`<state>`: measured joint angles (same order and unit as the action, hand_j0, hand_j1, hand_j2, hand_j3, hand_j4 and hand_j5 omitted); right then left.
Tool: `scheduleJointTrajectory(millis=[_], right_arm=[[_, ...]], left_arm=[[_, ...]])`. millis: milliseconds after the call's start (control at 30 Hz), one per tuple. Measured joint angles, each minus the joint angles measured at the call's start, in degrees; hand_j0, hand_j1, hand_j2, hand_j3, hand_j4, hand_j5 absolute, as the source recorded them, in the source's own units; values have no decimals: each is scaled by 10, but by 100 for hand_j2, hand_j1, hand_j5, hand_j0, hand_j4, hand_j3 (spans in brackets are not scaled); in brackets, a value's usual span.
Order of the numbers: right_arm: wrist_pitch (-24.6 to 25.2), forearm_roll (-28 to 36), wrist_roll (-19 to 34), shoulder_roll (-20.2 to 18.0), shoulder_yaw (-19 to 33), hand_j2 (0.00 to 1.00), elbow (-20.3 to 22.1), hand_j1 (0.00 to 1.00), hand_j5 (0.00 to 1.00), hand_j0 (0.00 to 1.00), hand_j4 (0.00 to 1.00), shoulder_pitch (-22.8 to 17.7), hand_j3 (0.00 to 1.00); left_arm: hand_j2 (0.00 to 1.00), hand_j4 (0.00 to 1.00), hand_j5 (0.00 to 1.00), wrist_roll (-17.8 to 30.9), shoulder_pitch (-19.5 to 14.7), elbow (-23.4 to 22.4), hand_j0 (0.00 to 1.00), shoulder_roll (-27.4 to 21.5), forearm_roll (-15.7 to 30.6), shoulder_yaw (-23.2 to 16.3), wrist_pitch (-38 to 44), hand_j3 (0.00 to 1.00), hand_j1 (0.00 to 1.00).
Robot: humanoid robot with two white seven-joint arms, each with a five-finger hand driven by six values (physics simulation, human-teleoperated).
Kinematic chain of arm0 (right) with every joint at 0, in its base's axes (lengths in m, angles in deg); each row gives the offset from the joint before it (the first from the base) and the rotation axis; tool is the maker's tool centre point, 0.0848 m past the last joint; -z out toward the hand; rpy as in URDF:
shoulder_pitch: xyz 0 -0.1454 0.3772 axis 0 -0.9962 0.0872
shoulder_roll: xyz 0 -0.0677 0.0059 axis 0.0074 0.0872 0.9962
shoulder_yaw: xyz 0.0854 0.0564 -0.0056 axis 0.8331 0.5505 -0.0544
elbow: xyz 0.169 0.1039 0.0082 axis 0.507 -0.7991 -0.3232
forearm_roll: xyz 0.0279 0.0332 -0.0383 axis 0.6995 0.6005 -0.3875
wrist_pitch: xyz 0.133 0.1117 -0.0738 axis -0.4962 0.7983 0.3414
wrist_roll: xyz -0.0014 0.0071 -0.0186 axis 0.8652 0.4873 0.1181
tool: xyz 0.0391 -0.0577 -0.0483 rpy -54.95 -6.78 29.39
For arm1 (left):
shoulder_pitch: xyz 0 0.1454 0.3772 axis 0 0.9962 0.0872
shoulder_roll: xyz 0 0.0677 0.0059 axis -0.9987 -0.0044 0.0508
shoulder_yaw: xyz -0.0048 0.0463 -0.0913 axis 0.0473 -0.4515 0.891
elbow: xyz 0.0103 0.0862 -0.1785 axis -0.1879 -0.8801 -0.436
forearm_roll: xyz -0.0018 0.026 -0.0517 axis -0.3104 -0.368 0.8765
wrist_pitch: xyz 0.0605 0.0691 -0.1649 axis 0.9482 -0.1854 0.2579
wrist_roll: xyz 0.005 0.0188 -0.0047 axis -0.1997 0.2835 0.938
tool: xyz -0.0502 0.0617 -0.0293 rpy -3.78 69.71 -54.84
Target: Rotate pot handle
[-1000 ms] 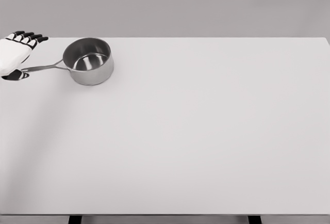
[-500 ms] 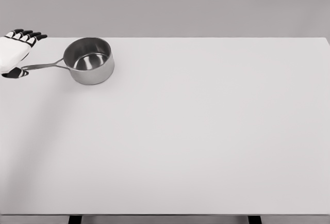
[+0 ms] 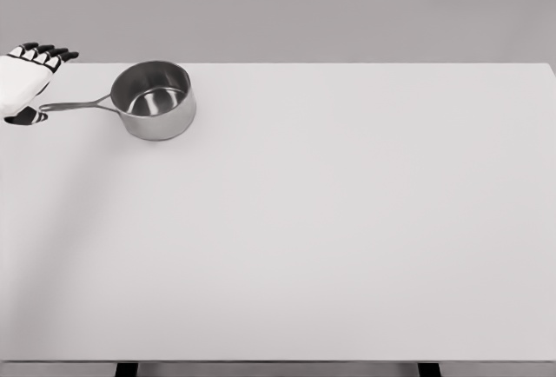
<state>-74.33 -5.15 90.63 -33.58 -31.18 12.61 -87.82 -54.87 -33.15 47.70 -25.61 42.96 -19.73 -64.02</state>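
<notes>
We find the steel saucepan (image 3: 157, 99) standing upright at the far left of the white table (image 3: 347, 221), its handle (image 3: 76, 105) pointing left. The left hand (image 3: 23, 82) sits at the handle's end, fingers (image 3: 48, 53) extended; we cannot tell whether it grips.

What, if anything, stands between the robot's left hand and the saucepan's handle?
Nothing visible does. The left hand is already at the outer end of the handle of the steel saucepan, at the table's far left.
</notes>
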Motion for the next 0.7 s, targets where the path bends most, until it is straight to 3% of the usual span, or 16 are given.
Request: scheduleJointTrajectory(millis=[700], right_arm=[[0, 0, 0, 0, 0, 100, 0, 100, 100, 100, 100, 0, 100]], left_arm=[[100, 100, 100, 1, -22, -33, 100, 18, -16, -1, -2, 100, 100]])
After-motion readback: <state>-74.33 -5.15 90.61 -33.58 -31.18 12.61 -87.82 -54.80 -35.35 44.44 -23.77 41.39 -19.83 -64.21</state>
